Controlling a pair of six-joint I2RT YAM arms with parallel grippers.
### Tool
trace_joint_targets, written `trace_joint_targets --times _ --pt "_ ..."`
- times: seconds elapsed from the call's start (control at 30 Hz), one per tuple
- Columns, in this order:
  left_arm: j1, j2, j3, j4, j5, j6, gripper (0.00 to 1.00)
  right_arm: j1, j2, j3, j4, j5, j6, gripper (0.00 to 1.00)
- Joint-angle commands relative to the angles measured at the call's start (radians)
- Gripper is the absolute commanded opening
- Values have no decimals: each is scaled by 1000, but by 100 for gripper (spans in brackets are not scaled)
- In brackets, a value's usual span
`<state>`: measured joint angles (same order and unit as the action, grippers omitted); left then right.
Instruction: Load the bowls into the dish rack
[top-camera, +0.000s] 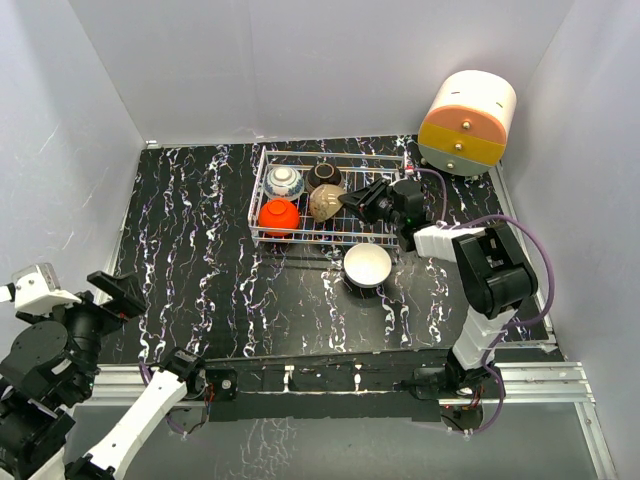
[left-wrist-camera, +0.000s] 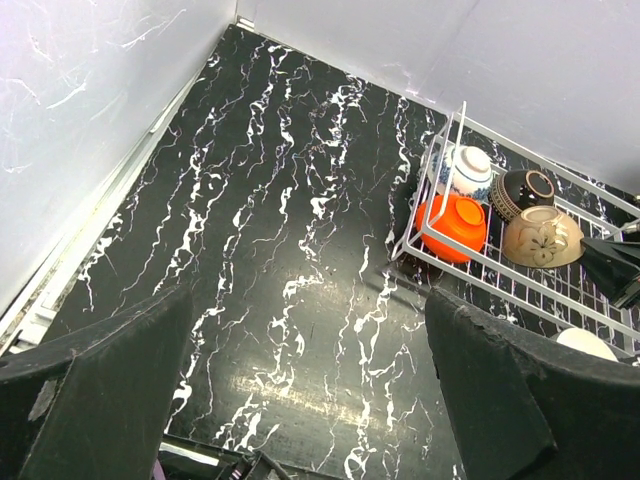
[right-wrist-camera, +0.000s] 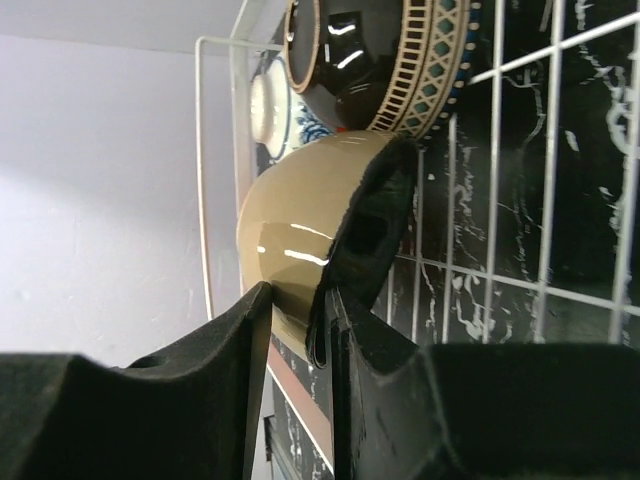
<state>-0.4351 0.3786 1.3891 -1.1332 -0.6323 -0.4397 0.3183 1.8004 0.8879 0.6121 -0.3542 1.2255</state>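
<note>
The right claw (top-camera: 352, 203) straddles the rim of the tilted tan bowl (top-camera: 326, 202) inside the rack (top-camera: 335, 154), pinching or slack I cannot tell; a crooked withdrawal could snag it and knock it left onto the red bowl (top-camera: 278, 215).

Both my arms are bolted to the silver rail (top-camera: 540, 375). My right arm (top-camera: 482, 330), at the rail's right end, is a white link topped by a blocky black joint housing (top-camera: 492, 262) and a second white link, with a purple cable (top-camera: 546, 275) looping out beside it and back down to the rail. My left arm (top-camera: 140, 412), at the rail's left end, has the same white links and rounded black joints, plus a white camera block (top-camera: 38, 287) farthest from the rail. My right gripper (top-camera: 362, 203) and left gripper (top-camera: 120, 290) are matte black, with thick fingers (left-wrist-camera: 520, 390) roughened and frayed along the pad edges.
</note>
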Motion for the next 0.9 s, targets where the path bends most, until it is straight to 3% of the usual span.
trace_joint_targets --times 0.0,0.37,0.63,0.87 --pt "-5 22 -15 29 25 -2 97 -4 -71 8 -174 62 -100 29" --pt "-5 19 -47 51 46 -14 97 -2 -159 15 -416 131 -229 31" --pt "-5 11 -64 55 50 -22 97 -1 -133 44 -471 137 -290 31" --pt "-5 10 -64 41 35 -22 97 36 -182 112 -550 283 -393 32"
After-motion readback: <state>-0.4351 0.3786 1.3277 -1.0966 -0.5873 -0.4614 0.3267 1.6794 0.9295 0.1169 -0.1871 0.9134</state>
